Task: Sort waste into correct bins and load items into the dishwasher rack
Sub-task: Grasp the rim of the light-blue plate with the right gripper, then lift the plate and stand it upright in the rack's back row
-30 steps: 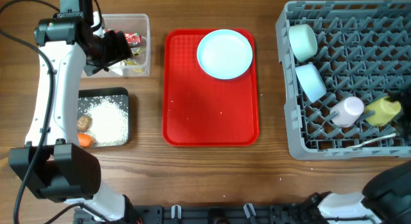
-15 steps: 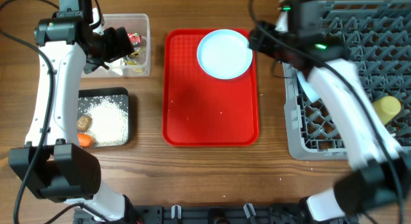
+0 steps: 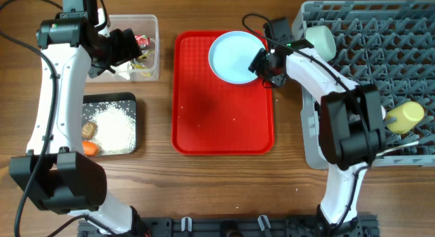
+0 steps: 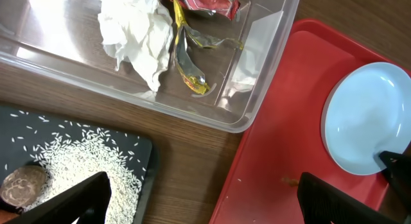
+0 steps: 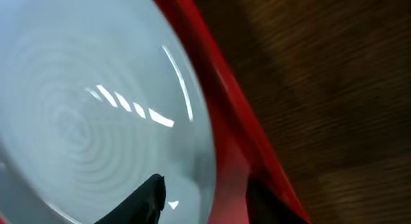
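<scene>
A light blue plate (image 3: 233, 57) lies at the back of the flat red tray (image 3: 204, 115). My right gripper (image 3: 262, 63) stands astride the plate's right rim. In the right wrist view one fingertip (image 5: 146, 197) is over the plate (image 5: 96, 108) and the other is outside over the tray's edge (image 5: 231, 147), with a gap on both sides. My left gripper (image 3: 126, 47) hangs open and empty by the clear tub (image 3: 151, 67). That tub (image 4: 257, 102) holds a crumpled tissue (image 4: 135, 31) and red (image 4: 205, 2) and yellow (image 4: 189, 67) wrappers.
The black tray (image 3: 109, 101) holds rice (image 3: 115, 125), a brown lump (image 3: 88, 130) and a carrot (image 3: 90, 148). The grey rack (image 3: 380, 33) at the right holds a bowl (image 3: 321, 41) and a yellow cup (image 3: 404, 117). My right arm lies across the rack's left side.
My right arm has swung in over the rack to the plate's right rim, and its jaws have narrowed. The left arm has stayed put over the clear tub.
</scene>
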You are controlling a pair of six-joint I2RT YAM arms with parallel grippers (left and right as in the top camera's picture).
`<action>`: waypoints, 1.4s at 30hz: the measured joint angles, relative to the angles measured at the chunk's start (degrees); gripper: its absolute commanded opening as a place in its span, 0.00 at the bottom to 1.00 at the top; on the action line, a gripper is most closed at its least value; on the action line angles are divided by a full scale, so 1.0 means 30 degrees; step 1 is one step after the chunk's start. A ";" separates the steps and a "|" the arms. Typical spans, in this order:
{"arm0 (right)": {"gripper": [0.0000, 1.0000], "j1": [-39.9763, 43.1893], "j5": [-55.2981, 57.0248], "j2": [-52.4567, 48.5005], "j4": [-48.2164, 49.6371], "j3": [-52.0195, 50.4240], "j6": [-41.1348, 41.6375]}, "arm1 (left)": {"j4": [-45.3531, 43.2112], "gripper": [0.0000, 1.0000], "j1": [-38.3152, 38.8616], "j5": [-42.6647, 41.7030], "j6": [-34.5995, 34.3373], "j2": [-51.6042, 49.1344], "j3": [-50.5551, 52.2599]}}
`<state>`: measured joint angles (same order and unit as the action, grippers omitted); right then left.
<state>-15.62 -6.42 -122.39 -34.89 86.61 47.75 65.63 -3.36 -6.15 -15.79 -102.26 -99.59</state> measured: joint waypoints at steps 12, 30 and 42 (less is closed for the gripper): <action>0.04 0.0022 -0.1086 -0.0386 0.0510 0.0036 -0.0969 | 0.0430 0.95 0.0000 0.0000 0.0000 0.0000 0.0000; 0.04 0.1348 1.9795 1.2794 0.1501 0.0262 -1.0703 | 0.0270 1.00 0.0000 0.0000 -0.0007 0.0000 0.0000; 0.04 0.7810 1.7937 1.0856 0.1770 0.0255 -1.7741 | 0.0262 1.00 0.0000 0.0000 -0.0007 0.0000 -0.0007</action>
<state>7.81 47.40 -89.82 -29.58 87.37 -5.48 66.41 -3.36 -6.15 -15.81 -102.26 -99.61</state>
